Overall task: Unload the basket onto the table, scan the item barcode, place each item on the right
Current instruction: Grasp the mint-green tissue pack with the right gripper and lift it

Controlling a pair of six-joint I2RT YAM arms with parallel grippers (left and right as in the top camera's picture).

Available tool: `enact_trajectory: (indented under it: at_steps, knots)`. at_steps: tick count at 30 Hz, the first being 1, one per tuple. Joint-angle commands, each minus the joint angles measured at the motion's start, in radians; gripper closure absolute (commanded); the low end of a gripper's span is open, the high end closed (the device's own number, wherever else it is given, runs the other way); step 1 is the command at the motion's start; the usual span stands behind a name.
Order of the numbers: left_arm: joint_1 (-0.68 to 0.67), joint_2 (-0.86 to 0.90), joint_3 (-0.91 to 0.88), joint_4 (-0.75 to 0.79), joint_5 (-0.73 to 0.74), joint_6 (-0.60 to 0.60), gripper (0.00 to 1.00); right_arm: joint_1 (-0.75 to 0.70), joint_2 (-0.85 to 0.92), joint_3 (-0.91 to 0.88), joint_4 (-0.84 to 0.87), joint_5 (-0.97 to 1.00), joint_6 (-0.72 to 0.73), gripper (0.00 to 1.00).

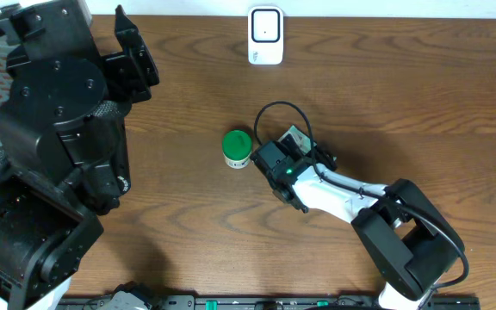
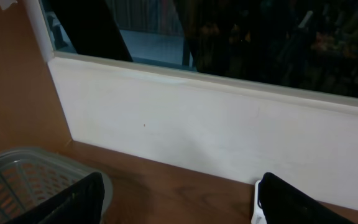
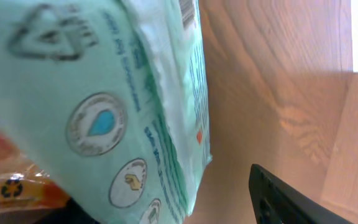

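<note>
Our left arm (image 1: 58, 129) is bulky and matte black, built of round, drum-shaped joints with small screws set in their faces. Our right arm (image 1: 334, 195) has white shells between black joints, a thin black cable (image 1: 275, 105) looping off its wrist, and a small green light (image 1: 289, 171). Our left gripper (image 2: 179, 208) has flat black fingers (image 2: 67, 199).

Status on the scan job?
Left gripper open, empty. Right gripper open around pale green pack, gap showing at one finger. Green-lidded jar close beside it; scanner at far edge.
</note>
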Motion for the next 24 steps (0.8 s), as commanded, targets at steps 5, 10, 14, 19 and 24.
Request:
enact_trajectory:
  at_steps: [5,10,14,19,24]
  knots:
    - [0.002,-0.007,0.002,-0.004,-0.020,0.005,0.20,-0.033,0.024,-0.008,0.077,-0.029,-0.111,0.43]
    - [0.002,-0.008,0.002,-0.006,-0.020,0.005,0.20,-0.034,0.024,-0.008,0.095,-0.029,-0.117,0.79]
    - [0.002,-0.008,0.002,-0.011,-0.020,-0.019,0.20,-0.034,0.024,-0.008,0.106,-0.027,-0.116,0.99]
    - [0.002,-0.007,0.002,-0.018,-0.020,-0.034,0.20,-0.029,-0.016,0.013,0.062,-0.028,-0.086,0.99]
    - [0.002,-0.007,0.002,-0.018,-0.020,-0.034,0.20,-0.027,-0.165,0.092,-0.091,-0.172,-0.016,0.99]
